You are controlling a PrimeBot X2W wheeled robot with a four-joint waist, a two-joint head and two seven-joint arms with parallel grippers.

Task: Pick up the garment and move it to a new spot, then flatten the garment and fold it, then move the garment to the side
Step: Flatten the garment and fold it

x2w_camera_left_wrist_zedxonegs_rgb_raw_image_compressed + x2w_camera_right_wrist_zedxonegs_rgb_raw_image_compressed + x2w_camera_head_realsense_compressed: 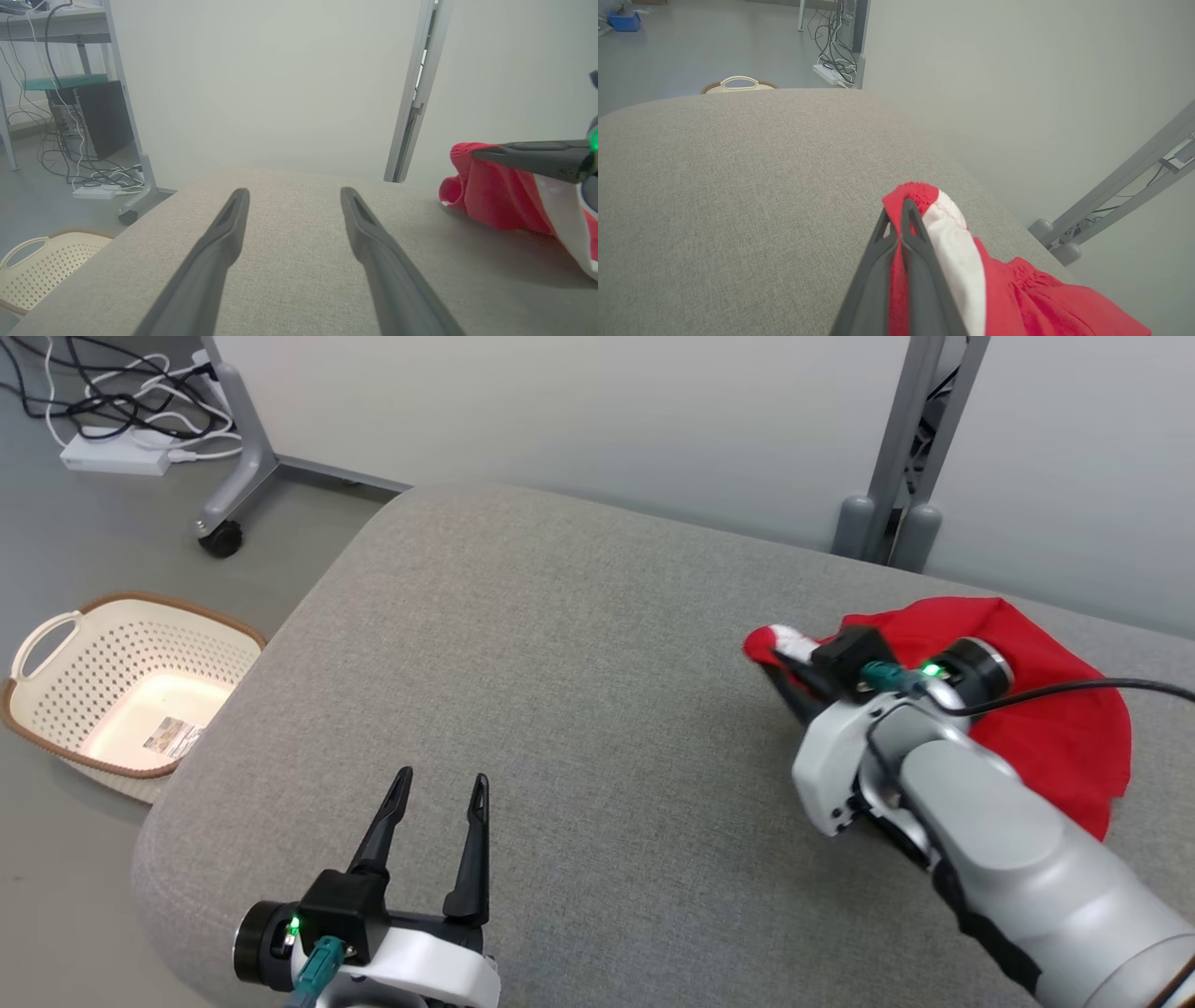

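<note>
Right gripper (780,661): jaws closed tight on the garment (1046,709), pinching its gathered red edge beside a white panel. In the right wrist view the two fingers (920,261) meet with cloth between them.

Garment: red, bunched, at the far right of the grey cushion (579,663), close to the cushion's back edge and the pale wall (560,401). In the left wrist view the pinched edge (467,154) sits up at finger height and the cloth drapes down from it to the cushion. The rest lies in a heap behind my right wrist.

Left gripper (442,779): jaws spread wide, holding nothing, raised above the near left part of the cushion, well apart from the garment.

Open room: a broad bare stretch of cushion runs between my two grippers and on toward the rounded far left corner.

Edges: the cushion's left edge curves down to the floor. A cream perforated basket (121,649) stands on the floor just beside it. Beyond the far left corner are a grey stand leg with a caster (238,476) and a tangle of cables (112,392). A grey upright post (901,448) rises behind the back edge, near the garment.
</note>
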